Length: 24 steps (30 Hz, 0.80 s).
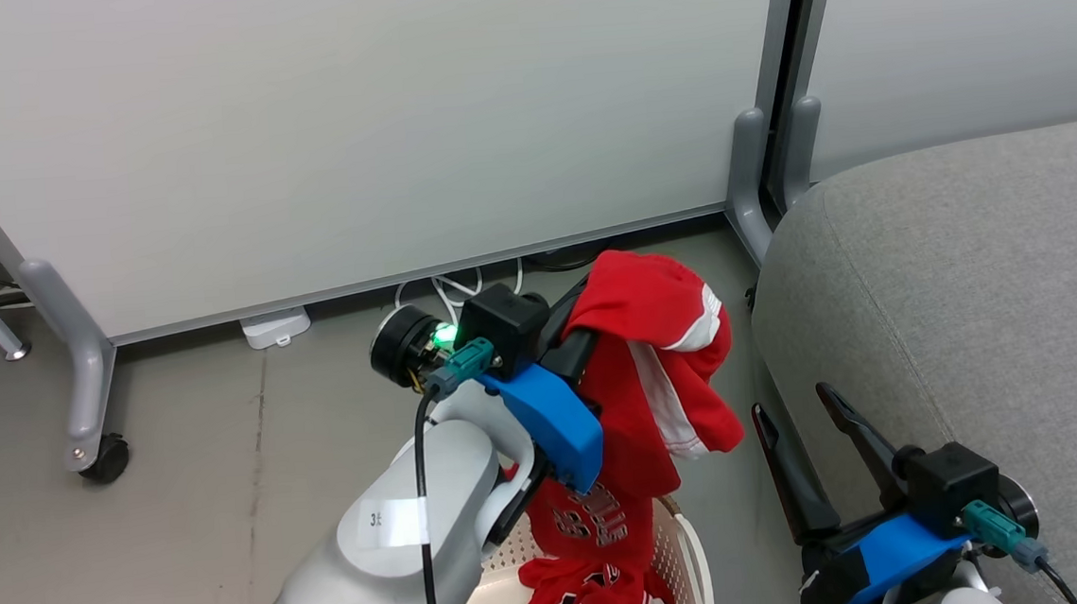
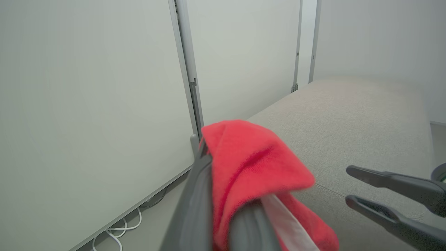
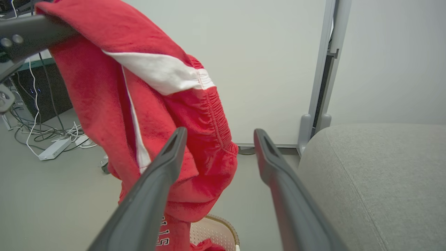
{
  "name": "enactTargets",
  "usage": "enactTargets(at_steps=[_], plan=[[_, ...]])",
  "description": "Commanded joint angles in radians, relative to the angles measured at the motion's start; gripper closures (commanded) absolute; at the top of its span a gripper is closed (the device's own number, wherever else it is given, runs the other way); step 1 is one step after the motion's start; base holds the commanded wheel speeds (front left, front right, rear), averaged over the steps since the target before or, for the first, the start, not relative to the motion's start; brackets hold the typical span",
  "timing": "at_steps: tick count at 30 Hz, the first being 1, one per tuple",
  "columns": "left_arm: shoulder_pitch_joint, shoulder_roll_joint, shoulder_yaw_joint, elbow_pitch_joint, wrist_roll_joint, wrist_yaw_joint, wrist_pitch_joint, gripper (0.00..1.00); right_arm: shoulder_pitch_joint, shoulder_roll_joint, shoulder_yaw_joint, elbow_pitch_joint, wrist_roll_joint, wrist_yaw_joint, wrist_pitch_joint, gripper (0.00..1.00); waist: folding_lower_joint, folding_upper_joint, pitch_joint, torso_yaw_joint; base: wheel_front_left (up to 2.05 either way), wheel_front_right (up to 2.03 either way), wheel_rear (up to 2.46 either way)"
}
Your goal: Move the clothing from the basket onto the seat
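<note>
Clothing update: red shorts (image 1: 666,359) are clamped in the closed left gripper (image 1: 579,337) and hung mid-frame above the basket (image 1: 683,538). The seat (image 1: 974,290) is found just to their right, so a rightward carry is probably needed. The right gripper (image 1: 792,400) is spread wide and empty, parked beside the seat.

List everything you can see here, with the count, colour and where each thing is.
seat: one, light grey, right side
basket: one, cream with brown rim, floor left of seat
shorts: one, red with white stripes, held above basket
jersey: one, red, lettered, hanging below shorts into basket
partition panels: two, pale grey, behind
cables: several, white, floor beneath panels
left tool: one, dark, shut on shorts
right tool: one, dark, open, empty, at seat's edge
</note>
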Motion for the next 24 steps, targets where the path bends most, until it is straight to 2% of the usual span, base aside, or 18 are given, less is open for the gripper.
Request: enactTargets(at_steps=[1,17,24], plan=[[-0.023,0.0,-0.012,-0.007,-0.015,0.009,0.001,1.0,0.012,-0.002,0.001,-0.004,0.007,0.0,0.004,0.0,0.0002,-0.0001,-0.003,0.0,0.0,0.0,0.0],[-0.068,0.0,-0.115,-0.012,-0.115,0.049,-0.006,1.0,0.026,-0.002,0.003,-0.018,-0.002,0.0,0.018,0.0,0.0002,-0.0001,-0.002,-0.004,0.0,0.0,0.0],[-0.079,0.0,-0.147,-0.02,-0.139,0.058,-0.007,1.0,-0.01,-0.002,0.072,0.013,0.012,0.0,0.029,0.0,0.0002,-0.0001,0.001,-0.002,0.0,0.0,0.0]])
